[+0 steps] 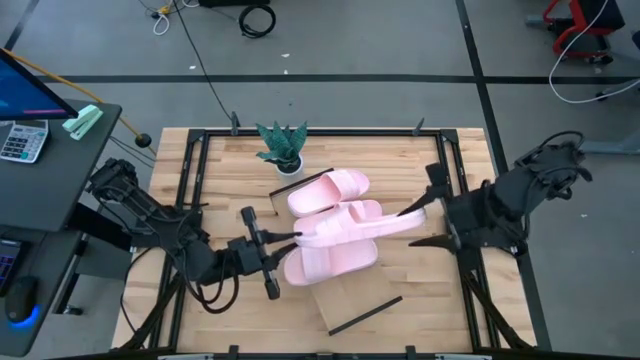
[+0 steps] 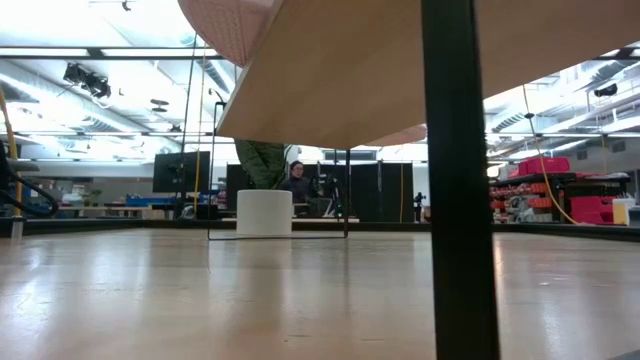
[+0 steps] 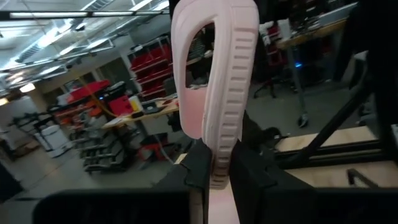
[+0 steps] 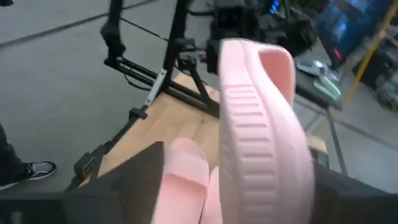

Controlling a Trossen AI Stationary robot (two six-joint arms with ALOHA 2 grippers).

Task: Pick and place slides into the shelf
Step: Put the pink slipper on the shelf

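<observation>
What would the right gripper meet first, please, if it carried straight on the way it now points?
Most likely the pink slide lying right ahead of the right gripper, held edge-up by the left arm. The left gripper grips its far end; the exact gap is unclear.

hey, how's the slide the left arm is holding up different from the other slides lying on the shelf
The held slide is turned on edge, held out by the left gripper toward the right gripper; the resting slides lie flat on the shelf. The left gripper's fingers pinch the held slide's end, while nothing grips the resting ones. From above, the held slide shows its ribbed side, the resting ones their straps. All are the same pale pink foam.
</observation>
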